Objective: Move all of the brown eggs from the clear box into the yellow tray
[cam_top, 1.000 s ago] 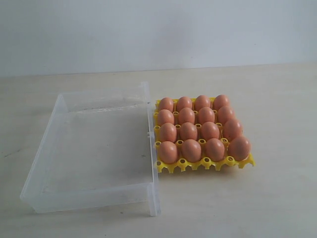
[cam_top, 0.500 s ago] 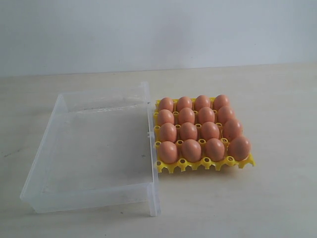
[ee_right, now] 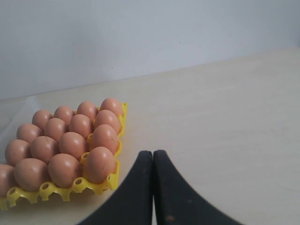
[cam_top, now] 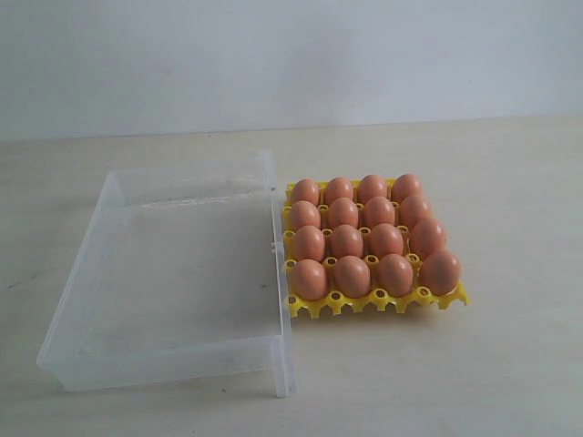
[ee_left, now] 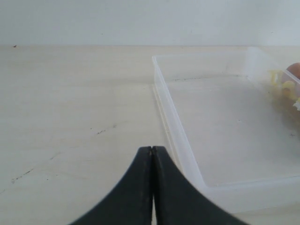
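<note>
Several brown eggs (cam_top: 347, 241) fill the cups of the yellow tray (cam_top: 379, 302), which stands just right of the clear box (cam_top: 281, 350). No egg shows inside the box. The right wrist view has the eggs (ee_right: 75, 143) in the tray (ee_right: 61, 190) off to one side of my right gripper (ee_right: 153, 153), which is shut on nothing above bare table. My left gripper (ee_left: 152, 148) is shut and holds nothing, just outside the box's wall (ee_left: 176, 136). Neither gripper appears in the exterior view.
A light wooden table (cam_top: 510, 364) carries the box and tray, with a pale wall (cam_top: 291, 55) behind it. Bare tabletop (ee_left: 70, 117) spreads beside the box in the left wrist view.
</note>
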Controlling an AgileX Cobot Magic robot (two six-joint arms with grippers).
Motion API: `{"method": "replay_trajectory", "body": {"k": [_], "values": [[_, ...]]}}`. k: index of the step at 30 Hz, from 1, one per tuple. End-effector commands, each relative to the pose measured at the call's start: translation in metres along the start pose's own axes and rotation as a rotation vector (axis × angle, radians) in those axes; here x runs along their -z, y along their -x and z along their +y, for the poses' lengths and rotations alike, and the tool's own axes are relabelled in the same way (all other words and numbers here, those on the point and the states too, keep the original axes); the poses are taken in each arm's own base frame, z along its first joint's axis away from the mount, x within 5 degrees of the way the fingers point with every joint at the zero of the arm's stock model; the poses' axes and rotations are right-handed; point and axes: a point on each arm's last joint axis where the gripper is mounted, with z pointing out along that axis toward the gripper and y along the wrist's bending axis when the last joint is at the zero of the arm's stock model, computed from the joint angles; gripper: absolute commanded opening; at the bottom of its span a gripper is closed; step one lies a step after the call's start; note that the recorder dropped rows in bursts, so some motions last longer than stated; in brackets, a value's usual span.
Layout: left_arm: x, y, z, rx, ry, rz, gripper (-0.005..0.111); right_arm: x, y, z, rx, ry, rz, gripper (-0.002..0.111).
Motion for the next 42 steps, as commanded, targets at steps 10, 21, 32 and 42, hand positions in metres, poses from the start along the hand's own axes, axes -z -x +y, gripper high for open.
{"method": "replay_trajectory", "body": {"k": [10,21,32,42], "values": [[0.0008,0.0018,-0.0002,-0.001,0.000,-0.014,0.000,0.0001,0.0006,-0.0009,-0.016,-0.009,-0.021,0.000],[0.0008,0.0018,-0.0002,-0.001,0.000,-0.014,0.000,0.0001,0.0006,-0.0016,0.011,-0.017,-0.021,0.000],[0.0008,0.0018,-0.0002,-0.001,0.000,-0.014,0.000,0.0001,0.0006,-0.0016,0.005,-0.017,-0.021,0.000],[0.0008,0.0018,-0.0002,-0.001,0.000,-0.014,0.000,0.0001,0.0004,-0.0016,0.005,-0.017,-0.019,0.000]]}}
